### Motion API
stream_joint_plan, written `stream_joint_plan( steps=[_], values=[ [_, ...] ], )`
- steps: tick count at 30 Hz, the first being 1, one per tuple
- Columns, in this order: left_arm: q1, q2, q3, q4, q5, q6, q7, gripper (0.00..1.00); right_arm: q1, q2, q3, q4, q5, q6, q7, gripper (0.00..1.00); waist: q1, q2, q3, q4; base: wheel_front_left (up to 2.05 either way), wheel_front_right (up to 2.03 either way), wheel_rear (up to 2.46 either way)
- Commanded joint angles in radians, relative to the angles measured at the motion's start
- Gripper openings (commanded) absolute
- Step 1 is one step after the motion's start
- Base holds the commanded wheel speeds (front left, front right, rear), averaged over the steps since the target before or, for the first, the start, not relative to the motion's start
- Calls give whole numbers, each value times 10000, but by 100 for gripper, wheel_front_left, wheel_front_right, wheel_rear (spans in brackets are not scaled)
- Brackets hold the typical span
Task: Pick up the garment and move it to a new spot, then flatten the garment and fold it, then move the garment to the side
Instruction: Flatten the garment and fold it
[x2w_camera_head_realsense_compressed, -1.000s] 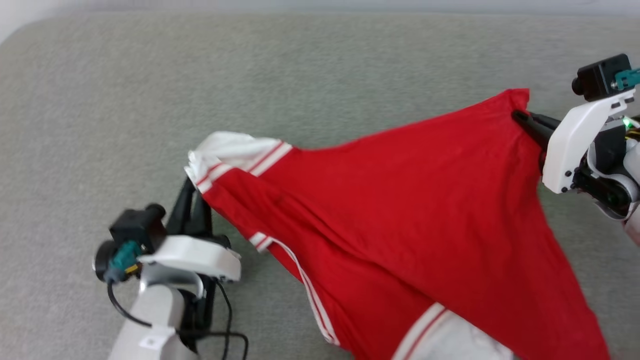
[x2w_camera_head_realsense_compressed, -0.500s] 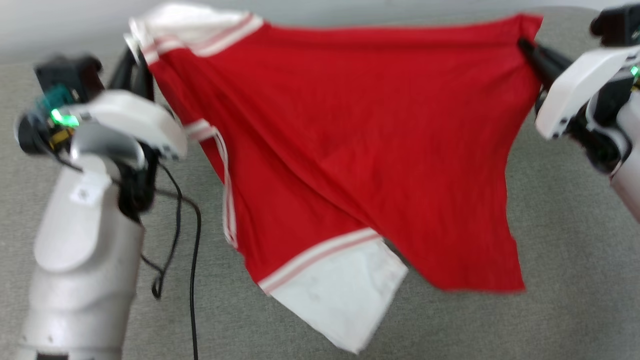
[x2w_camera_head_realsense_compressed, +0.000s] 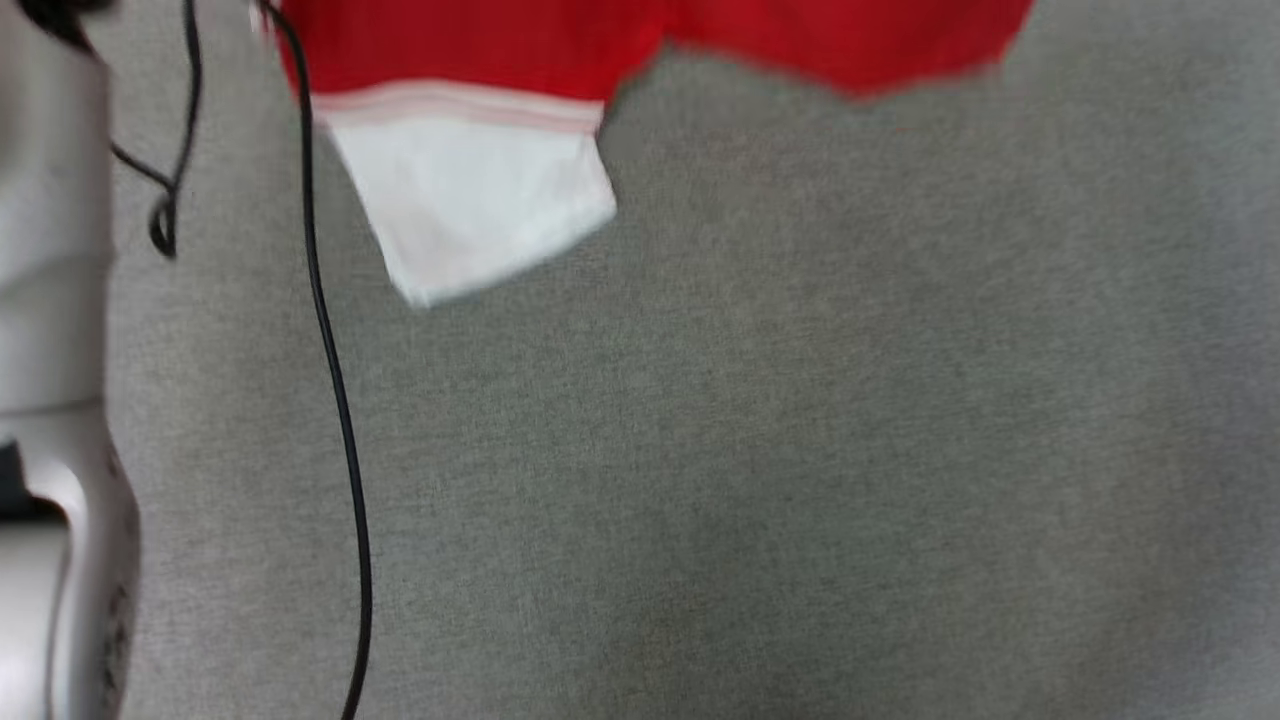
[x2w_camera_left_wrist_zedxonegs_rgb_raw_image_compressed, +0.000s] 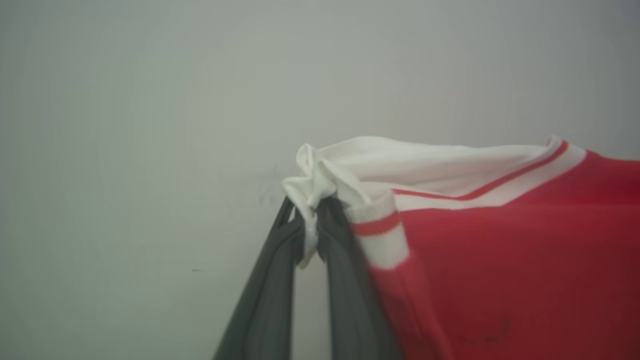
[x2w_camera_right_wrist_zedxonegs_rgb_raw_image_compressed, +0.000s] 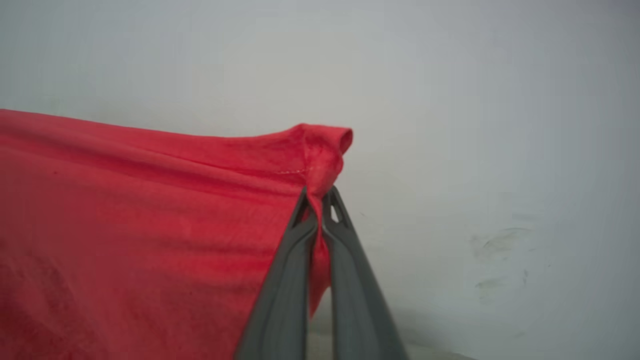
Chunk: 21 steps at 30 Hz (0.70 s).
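The garment (x2w_camera_head_realsense_compressed: 760, 40) is a red shirt with white sleeves and striped trim; it hangs in the air, its lower red edge and one white sleeve (x2w_camera_head_realsense_compressed: 470, 200) dangling at the top of the head view above the grey surface. My left gripper (x2w_camera_left_wrist_zedxonegs_rgb_raw_image_compressed: 310, 220) is shut on a bunched white sleeve end of the garment (x2w_camera_left_wrist_zedxonegs_rgb_raw_image_compressed: 500, 260). My right gripper (x2w_camera_right_wrist_zedxonegs_rgb_raw_image_compressed: 320, 210) is shut on a red corner of the garment (x2w_camera_right_wrist_zedxonegs_rgb_raw_image_compressed: 150, 210), which stretches away to the left. A pale wall lies behind both grips.
A grey fabric surface (x2w_camera_head_realsense_compressed: 800, 450) spreads below the hanging shirt. My pale left forearm (x2w_camera_head_realsense_compressed: 50, 300) stands along the left edge of the head view, with a black cable (x2w_camera_head_realsense_compressed: 335, 400) hanging down beside it.
Both arms have lifted the garment up off the surface, spread between them. The head view has shifted downward, so the grippers and most of the shirt have left its top edge.
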Motion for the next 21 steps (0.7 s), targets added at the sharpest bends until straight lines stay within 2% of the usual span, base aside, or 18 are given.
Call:
stream_joint_plan(
  steps=[1, 6, 11, 15, 21],
  values=[
    [-158, 211, 77, 79, 64, 127, -35, 0, -128, -203, -84, 92, -35, -29, -51, 0, -1, 0, 406, 76, 0, 0, 0],
    [-1696, 270, -52, 334, 302, 242, 106, 0, -940, -520, -446, 97, -5, -38, -154, 0, -1, 0, 1188, 163, 0, 0, 0],
    [-2477, 101, -192, 605, 361, 337, 278, 0, -1311, -463, -585, 136, -122, -39, -187, 0, -1, 0, 1888, 234, 0, 0, 0],
    [-2483, -121, -271, 823, 263, 394, 307, 0, -1122, -263, -626, 71, -116, -36, -198, 0, -1, 0, 2301, 279, 0, 0, 0],
    [-1661, -490, -190, 1154, -200, 300, 86, 0, -312, 51, -576, -137, 116, -27, -202, 0, -1, 0, 2502, 354, 0, 0, 0]
  ],
)
